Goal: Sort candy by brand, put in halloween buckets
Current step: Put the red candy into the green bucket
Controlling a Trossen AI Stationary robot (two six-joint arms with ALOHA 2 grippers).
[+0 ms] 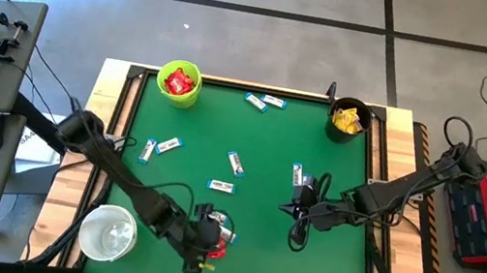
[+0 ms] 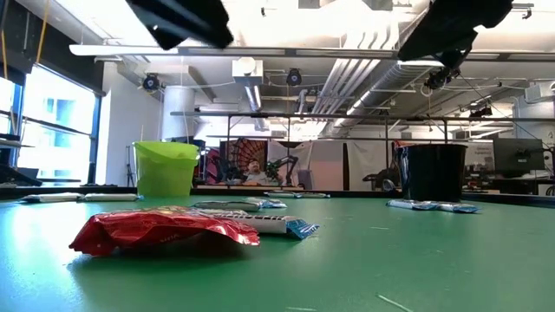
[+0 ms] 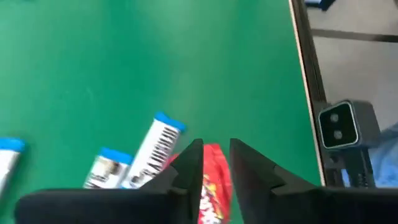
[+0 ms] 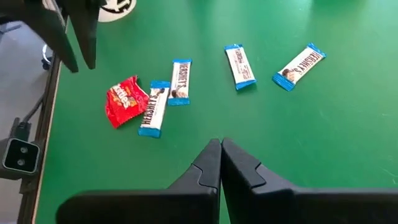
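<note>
A red packet (image 1: pixel 221 240) lies flat on the green mat near the near edge, beside two white-and-blue bars (image 4: pixel 153 109). My left gripper (image 3: pixel 216 145) hangs open above the red packet (image 3: pixel 213 180), its fingers clear of it; the low view shows the packet (image 2: pixel 165 230) lying on the mat. My right gripper (image 4: pixel 221 148) is shut and holds nothing, over the mat right of centre (image 1: pixel 301 207). The lime green bucket (image 1: pixel 179 84) holds red packets, the black bucket (image 1: pixel 348 120) holds yellow ones, and the white bucket (image 1: pixel 108 233) stands at the near left corner.
More white-and-blue bars lie scattered on the mat: left of centre (image 1: pixel 155 147), at the centre (image 1: pixel 235 163), and near the far edge (image 1: pixel 264 102). A raised black rim (image 1: pixel 387 218) frames the mat. A small camera (image 3: pixel 339 124) sits at the near edge.
</note>
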